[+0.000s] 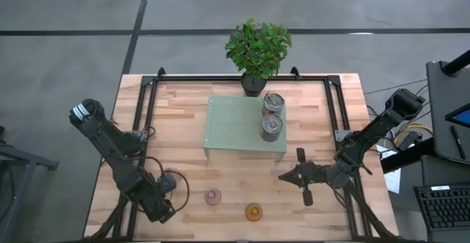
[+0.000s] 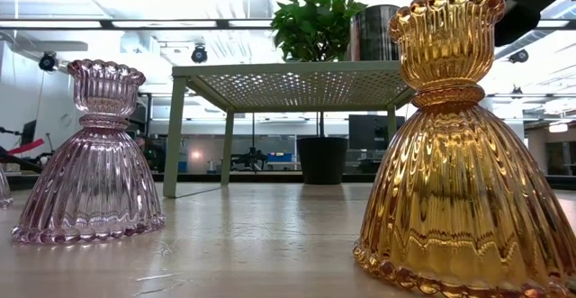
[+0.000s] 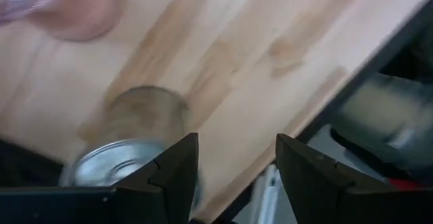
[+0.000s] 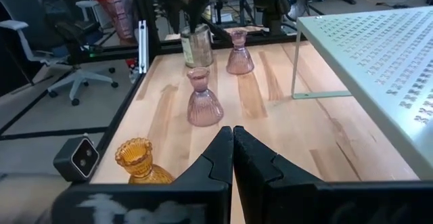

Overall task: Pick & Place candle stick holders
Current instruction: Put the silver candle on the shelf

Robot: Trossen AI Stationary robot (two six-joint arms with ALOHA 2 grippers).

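Observation:
Two silvery cans [image 1: 273, 102] [image 1: 271, 128] stand on the green perforated shelf [image 1: 231, 125]. A third silvery can [image 3: 125, 160] stands on the table near its front left. My left gripper [image 3: 237, 146] is open right beside it, and the can is outside the gap. One pink holder [image 1: 213, 197] and the amber holder [image 1: 253, 212] stand upright near the front edge. A second pink holder [image 4: 239, 51] stands near the left arm. My right gripper [image 1: 283, 177] is shut and empty, right of the amber holder, pointing toward the table's left. My left gripper has the silvery can's rim [image 3: 145, 149] next to the outer side of one finger [image 3: 179, 166], not between the two. I cannot tell whether the finger touches it.
A potted green plant [image 1: 257, 48] stands at the far edge behind the shelf. Black rails [image 1: 143, 111] run along the table's left and right sides. Bare wood lies between the shelf and the front holders.

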